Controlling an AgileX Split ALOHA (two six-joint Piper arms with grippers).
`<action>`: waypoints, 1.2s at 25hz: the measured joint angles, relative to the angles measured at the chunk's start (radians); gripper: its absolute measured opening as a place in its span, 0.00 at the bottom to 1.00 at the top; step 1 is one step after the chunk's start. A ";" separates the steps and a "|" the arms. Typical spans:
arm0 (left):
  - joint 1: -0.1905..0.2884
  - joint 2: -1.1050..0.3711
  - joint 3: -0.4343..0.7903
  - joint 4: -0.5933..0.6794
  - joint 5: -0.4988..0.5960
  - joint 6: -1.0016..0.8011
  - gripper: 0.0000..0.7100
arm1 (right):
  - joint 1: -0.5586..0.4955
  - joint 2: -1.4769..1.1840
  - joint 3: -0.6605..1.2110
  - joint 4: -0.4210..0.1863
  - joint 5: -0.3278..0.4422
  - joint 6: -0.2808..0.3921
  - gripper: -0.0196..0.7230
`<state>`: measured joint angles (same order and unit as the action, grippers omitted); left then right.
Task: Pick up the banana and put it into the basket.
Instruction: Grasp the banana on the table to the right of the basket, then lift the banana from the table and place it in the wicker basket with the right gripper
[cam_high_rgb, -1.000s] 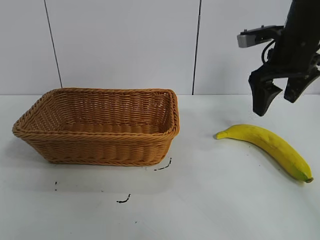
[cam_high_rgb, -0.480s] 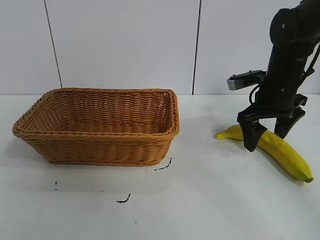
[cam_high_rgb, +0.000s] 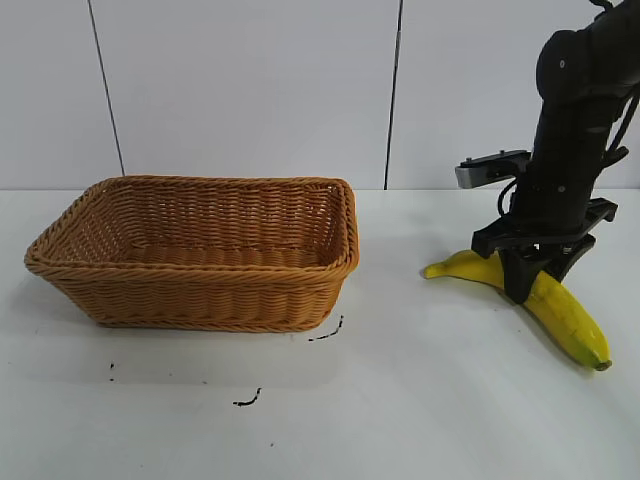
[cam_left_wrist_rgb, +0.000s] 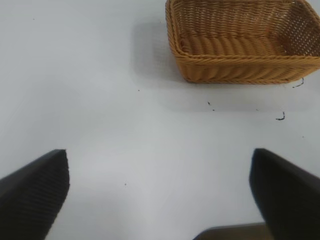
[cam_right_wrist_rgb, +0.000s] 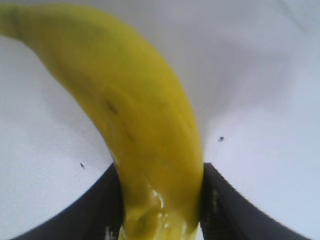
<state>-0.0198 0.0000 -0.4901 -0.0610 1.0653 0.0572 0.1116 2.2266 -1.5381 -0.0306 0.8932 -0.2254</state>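
The yellow banana (cam_high_rgb: 565, 315) lies on the white table at the right, stem end pointing toward the basket. My right gripper (cam_high_rgb: 530, 285) stands upright over its middle, and both black fingers (cam_right_wrist_rgb: 95, 210) press against the sides of the banana (cam_right_wrist_rgb: 135, 110); it is shut on the fruit, which still rests on the table. The tan-orange wicker basket (cam_high_rgb: 200, 295) sits at the left with nothing visible inside. The left gripper (cam_left_wrist_rgb: 160, 190) hangs open over bare table, some way from the basket (cam_left_wrist_rgb: 240, 67), and does not show in the exterior view.
A few small black marks (cam_high_rgb: 325, 333) dot the table in front of the basket. A grey panelled wall (cam_high_rgb: 250, 90) closes off the back. White tabletop (cam_high_rgb: 400, 400) stretches between basket and banana.
The right gripper came down from above onto the banana and its fingers closed in on it. The banana shifted slightly to the left.
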 joint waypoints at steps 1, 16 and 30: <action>0.000 0.000 0.000 0.000 0.000 0.000 0.98 | 0.000 0.000 0.000 0.000 0.000 -0.001 0.46; 0.000 0.000 0.000 0.000 0.000 0.000 0.98 | 0.000 -0.132 -0.373 0.005 0.309 -0.002 0.46; 0.000 0.000 0.000 0.000 0.000 0.000 0.98 | 0.171 -0.070 -0.661 0.019 0.327 -0.125 0.46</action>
<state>-0.0198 0.0000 -0.4901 -0.0610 1.0653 0.0572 0.2831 2.1570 -2.1989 -0.0118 1.2205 -0.3500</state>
